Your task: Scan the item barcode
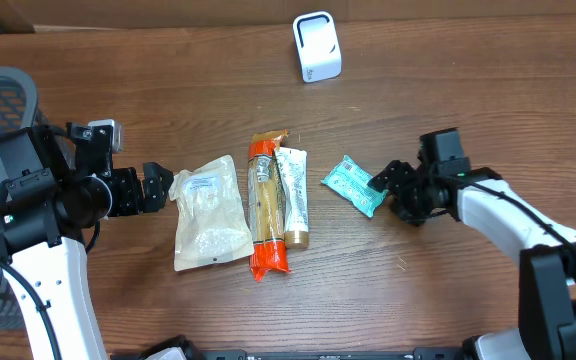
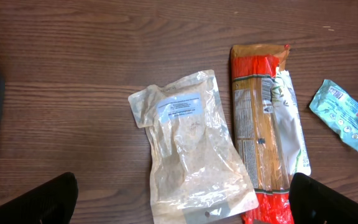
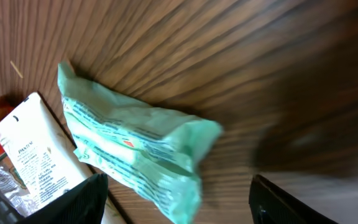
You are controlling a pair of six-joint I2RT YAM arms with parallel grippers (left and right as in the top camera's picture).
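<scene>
Here, right claw (image 1: 389, 192) spread beside teal packet (image 1: 352, 185) edge.

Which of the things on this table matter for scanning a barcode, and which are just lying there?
For the job:
- teal packet, just in front of the open right hand
- white box, likely the scanner

Lying about for now:
- clear pouch
- orange pasta packet
- white tube

Right wrist view: the counter (image 3: 316, 93) dissolves into blur at right, while the green packet (image 3: 135, 146) and white tube (image 3: 36, 155) run off the bottom edge. Left wrist view: the orange packet (image 2: 257, 137) is cropped at bottom. Overhead, the clear pouch (image 1: 208, 215) label is too small to read.
</scene>
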